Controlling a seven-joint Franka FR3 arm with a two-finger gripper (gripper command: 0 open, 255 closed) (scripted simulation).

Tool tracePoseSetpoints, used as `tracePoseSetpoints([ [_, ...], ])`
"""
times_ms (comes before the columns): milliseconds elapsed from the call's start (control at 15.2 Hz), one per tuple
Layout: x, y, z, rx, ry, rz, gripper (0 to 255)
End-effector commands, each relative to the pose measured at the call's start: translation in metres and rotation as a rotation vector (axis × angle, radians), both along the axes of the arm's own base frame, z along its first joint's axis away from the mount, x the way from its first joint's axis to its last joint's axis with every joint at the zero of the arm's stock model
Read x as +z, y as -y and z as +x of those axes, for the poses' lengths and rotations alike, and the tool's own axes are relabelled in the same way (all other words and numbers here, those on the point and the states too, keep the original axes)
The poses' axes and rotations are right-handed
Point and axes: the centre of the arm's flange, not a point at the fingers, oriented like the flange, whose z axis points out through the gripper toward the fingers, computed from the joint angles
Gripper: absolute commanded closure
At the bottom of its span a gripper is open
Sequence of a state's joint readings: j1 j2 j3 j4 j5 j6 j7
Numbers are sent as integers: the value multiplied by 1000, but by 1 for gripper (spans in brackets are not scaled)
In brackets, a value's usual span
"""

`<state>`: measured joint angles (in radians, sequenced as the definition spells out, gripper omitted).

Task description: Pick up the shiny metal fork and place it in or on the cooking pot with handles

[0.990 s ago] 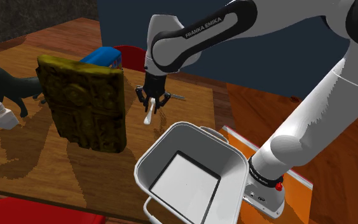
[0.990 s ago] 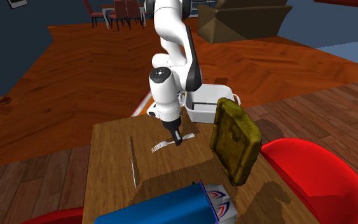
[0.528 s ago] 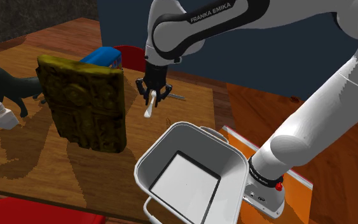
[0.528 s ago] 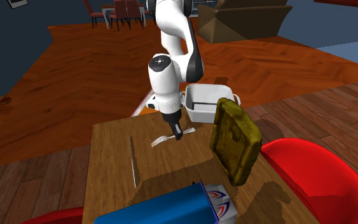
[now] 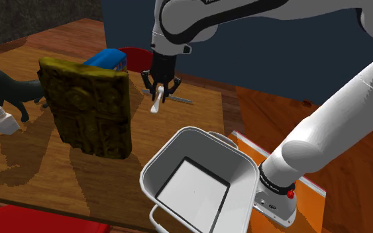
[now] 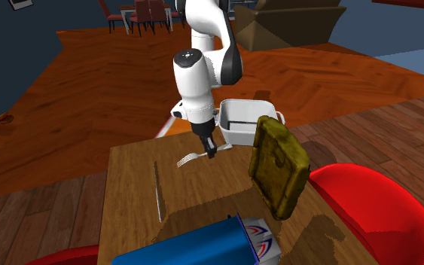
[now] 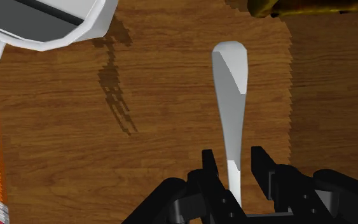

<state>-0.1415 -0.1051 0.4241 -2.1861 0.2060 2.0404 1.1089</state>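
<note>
Jaws clasp the fork (image 5: 156,105), holding it tilted in the air above the desk (image 5: 32,169). It hangs between the brown slab (image 5: 85,106) and the white pot (image 5: 168,155), touching neither.

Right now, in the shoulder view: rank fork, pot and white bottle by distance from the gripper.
1. fork: clasped in the gripper.
2. pot: below it, toward the view's lower right.
3. white bottle: far off at the view's left.
</note>
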Motion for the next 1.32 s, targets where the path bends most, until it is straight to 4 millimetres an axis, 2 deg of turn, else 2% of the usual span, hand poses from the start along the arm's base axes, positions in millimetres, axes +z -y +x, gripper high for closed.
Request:
tracePoseSetpoints([
  [0,11,1,0,0,0,0,255],
  [924,83,1,0,0,0,0,255],
  [1254,81,-23,-62,0,0,0,255],
])
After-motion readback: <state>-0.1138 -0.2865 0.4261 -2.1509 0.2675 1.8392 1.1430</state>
